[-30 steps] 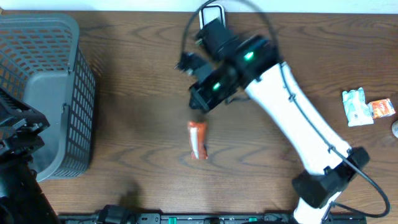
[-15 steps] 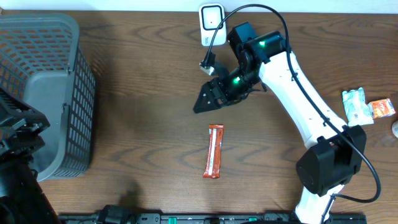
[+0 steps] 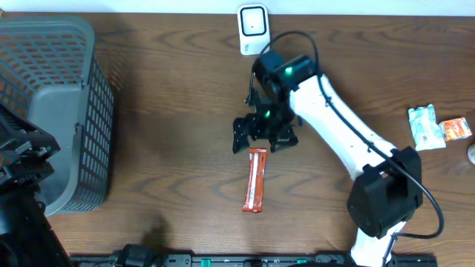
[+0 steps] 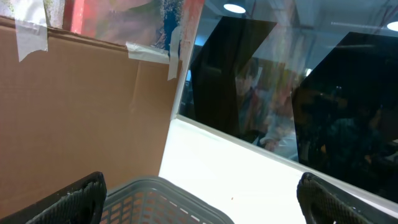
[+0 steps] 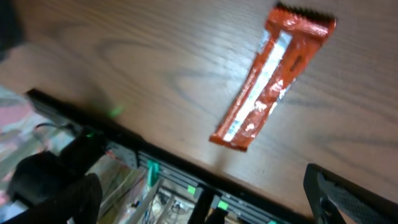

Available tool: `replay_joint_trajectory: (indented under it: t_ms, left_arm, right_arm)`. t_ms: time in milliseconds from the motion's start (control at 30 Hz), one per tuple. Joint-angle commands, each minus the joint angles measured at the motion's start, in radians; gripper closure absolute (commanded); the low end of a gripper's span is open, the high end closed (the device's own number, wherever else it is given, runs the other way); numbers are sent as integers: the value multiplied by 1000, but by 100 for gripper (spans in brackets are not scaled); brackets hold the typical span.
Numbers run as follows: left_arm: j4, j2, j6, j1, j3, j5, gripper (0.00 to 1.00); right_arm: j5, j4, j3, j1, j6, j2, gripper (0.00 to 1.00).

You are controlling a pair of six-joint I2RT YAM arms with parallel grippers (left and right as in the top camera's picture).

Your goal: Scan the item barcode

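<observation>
- Overhead: The right gripper [image 3: 262, 139] hangs low over the brown table [image 3: 163, 148], jaws spread. The orange bar [image 3: 256, 180] lies flat on the wood just on the near side of it, unheld. The white scanner [image 3: 253, 20] stands at the far edge, well apart.
- Left wrist: The left gripper [image 4: 205, 202] is spread wide above the grey basket [image 4: 155, 185].
- Right wrist: Dark fingertips [image 5: 62, 196] sit far apart in the lower corners. The orange bar [image 5: 273, 78] lies on the table beyond them, touching neither.
</observation>
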Motion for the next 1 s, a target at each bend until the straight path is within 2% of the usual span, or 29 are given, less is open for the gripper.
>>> replay_joint_trajectory:
  t_ms: [0, 200, 400, 600, 733, 900, 967]
  left_arm:
    - [0, -2, -27, 3, -14, -2, 2]
    - [0, -1, -27, 3, -16, -1, 2]
    - [0, -1, -27, 3, -16, -1, 2]
    - [0, -1, -27, 3, -16, -1, 2]
    - [0, -1, -47, 3, -16, -1, 2]
    - [0, -1, -53, 3, -16, -2, 2]
    - [0, -1, -54, 3, -16, -1, 2]
  right_arm:
    - [-19, 48, -119, 2, 64, -1, 1]
    - [-109, 198, -328, -2, 63, -1, 1]
    - [-100, 275, -410, -7, 58, -1, 1]
    - [-107, 478, -522, -13, 64, -1, 1]
    - [-93, 605, -611, -18, 58, -1, 12]
    - [20, 676, -674, -32, 55, -1, 19]
    - [21, 695, -686, -48, 55, -1, 28]
